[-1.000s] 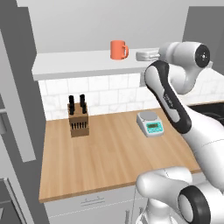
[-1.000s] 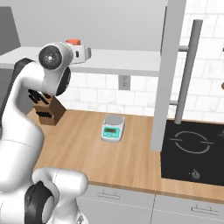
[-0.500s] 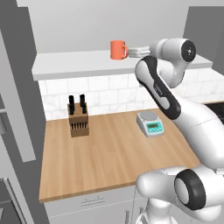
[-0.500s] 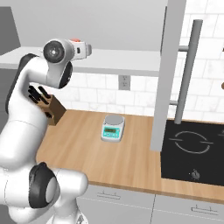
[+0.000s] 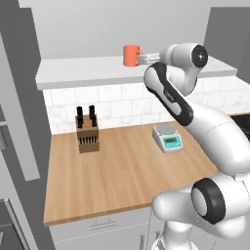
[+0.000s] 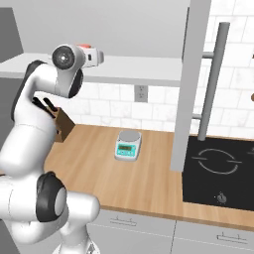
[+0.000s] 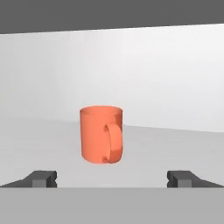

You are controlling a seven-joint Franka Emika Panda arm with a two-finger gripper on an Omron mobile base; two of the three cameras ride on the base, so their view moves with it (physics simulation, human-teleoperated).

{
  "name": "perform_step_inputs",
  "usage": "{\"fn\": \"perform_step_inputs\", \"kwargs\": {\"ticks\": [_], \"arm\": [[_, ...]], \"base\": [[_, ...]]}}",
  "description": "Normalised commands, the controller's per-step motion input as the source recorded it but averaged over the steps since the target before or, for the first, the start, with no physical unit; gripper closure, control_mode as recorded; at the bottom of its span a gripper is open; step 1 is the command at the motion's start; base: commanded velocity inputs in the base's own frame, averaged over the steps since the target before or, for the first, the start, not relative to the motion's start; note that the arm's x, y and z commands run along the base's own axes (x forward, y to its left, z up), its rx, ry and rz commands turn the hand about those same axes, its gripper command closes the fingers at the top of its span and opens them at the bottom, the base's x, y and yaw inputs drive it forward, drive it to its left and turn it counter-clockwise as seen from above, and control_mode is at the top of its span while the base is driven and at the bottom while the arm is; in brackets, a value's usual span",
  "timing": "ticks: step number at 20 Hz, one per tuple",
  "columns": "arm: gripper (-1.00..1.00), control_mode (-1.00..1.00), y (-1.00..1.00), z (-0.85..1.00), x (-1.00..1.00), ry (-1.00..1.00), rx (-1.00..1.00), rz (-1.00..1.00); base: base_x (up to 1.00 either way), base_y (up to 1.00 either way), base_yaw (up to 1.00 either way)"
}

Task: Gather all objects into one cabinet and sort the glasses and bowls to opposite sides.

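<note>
The orange mug [image 7: 101, 134] stands upright on the grey shelf [image 5: 73, 73], mouth up, its handle turned toward me. My gripper [image 7: 112, 179] is level with it, just short of it, jaws spread wide with nothing between them. On the counter [image 5: 122, 176] below, the scale's [image 5: 167, 137] display is too small to read.

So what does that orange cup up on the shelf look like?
The coral-orange mug is a plain, matte cylinder with an open top and one loop handle, which faces the hand camera. It stands upright, alone, on the pale grey shelf above the wooden counter. Nothing touches it but the shelf. The robot's end effector points straight at it, fingers spread wide on either side of it and short of it, so it is not yet held.
</note>
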Motion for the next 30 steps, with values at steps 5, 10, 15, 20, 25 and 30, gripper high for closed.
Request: {"fn": "perform_step_inputs", "kwargs": {"ticks": [5,10,15,20,25,30], "arm": [[-1.0,-1.0,0.0,-0.18,0.24,0.0,0.0,0.01],[-1.0,-1.0,0.0,-0.01,0.31,0.0,0.0,0.0],[-1.0,-1.0,0.01,0.0,0.33,0.0,0.0,0.0],[-1.0,-1.0,0.13,0.0,0.26,0.01,0.0,0.0],[-1.0,-1.0,0.01,0.0,0.2,0.0,0.0,0.02],[-1.0,-1.0,0.0,0.0,0.15,0.0,0.0,0.03]], "base": [[0.0,0.0,0.0],[0.0,0.0,0.0],[0.0,0.0,0.0],[0.0,0.0,0.0],[0.0,0.0,0.0],[0.0,0.0,0.0]]}}
